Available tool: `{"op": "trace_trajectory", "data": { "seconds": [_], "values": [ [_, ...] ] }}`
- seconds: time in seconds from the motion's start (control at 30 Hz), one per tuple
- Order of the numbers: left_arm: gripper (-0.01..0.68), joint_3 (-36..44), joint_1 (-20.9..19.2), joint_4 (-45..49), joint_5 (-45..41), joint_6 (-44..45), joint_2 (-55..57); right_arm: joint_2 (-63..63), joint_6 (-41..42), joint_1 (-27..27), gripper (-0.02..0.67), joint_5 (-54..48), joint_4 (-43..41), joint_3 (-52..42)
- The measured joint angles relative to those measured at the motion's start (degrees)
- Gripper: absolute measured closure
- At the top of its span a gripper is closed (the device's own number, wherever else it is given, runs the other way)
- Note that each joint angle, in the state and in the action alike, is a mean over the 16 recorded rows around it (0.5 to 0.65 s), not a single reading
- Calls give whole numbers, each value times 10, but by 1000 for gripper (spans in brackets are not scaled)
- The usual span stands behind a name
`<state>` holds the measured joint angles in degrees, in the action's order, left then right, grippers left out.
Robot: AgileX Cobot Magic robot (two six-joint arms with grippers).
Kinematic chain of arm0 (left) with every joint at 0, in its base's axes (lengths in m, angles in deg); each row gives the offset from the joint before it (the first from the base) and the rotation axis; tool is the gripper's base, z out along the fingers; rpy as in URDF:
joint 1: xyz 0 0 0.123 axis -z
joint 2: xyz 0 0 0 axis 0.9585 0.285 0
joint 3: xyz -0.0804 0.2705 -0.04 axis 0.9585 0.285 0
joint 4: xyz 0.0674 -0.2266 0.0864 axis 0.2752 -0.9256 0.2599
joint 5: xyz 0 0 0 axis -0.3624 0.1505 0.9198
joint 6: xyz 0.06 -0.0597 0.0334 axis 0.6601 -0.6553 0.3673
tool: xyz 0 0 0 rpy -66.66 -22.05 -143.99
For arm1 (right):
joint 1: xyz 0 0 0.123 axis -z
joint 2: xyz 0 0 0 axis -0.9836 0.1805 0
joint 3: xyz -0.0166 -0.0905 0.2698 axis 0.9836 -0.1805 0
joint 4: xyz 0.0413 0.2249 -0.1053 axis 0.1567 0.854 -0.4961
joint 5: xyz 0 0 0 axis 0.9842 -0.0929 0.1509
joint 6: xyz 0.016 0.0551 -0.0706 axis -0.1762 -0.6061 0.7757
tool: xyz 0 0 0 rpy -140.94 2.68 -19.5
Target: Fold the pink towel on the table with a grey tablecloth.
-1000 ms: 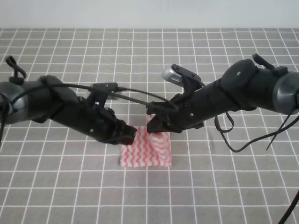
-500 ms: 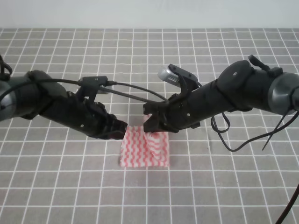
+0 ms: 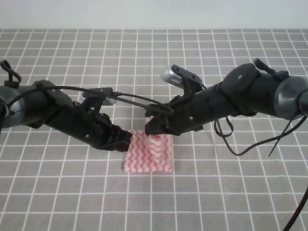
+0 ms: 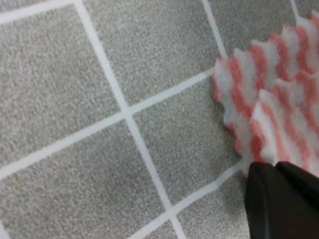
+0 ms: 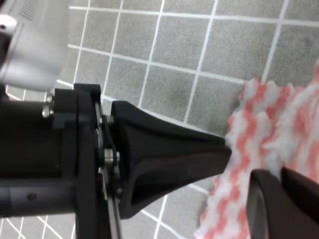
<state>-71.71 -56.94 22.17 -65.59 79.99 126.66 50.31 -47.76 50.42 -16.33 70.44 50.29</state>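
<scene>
The pink towel [image 3: 148, 155] lies partly folded on the table with a grey tablecloth [image 3: 144, 62]. Its pink-and-white stripes rise in a crease at the top edge. My left gripper [image 3: 128, 140] is at the towel's upper left corner. In the left wrist view that gripper [image 4: 275, 167] is shut, with a doubled layer of the towel [image 4: 269, 89] running in under its tips. My right gripper [image 3: 153, 130] reaches over the top edge and holds up the lifted crease. In the right wrist view it [image 5: 281, 174] is shut on the towel [image 5: 279, 124], facing the left gripper [image 5: 227, 144].
Both black arms reach in low from the sides and nearly meet above the towel. A silver camera housing [image 3: 172, 76] sits on the right wrist. Loose black cables [image 3: 240, 144] hang from the right arm. Grey grid cloth [image 4: 75, 99] stretches all around.
My left gripper drew back to the left, then returned slightly right and lower to the towel's corner. My right gripper edged left, carrying the raised crease with it.
</scene>
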Motion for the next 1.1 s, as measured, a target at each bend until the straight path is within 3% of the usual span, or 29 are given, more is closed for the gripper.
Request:
{"op": "trace_trajectory", "data": {
  "seconds": [1.1],
  "values": [
    [676,0,0,-5,-2,2,1,31,0,-15,664,0,-4,22]
  ]
}}
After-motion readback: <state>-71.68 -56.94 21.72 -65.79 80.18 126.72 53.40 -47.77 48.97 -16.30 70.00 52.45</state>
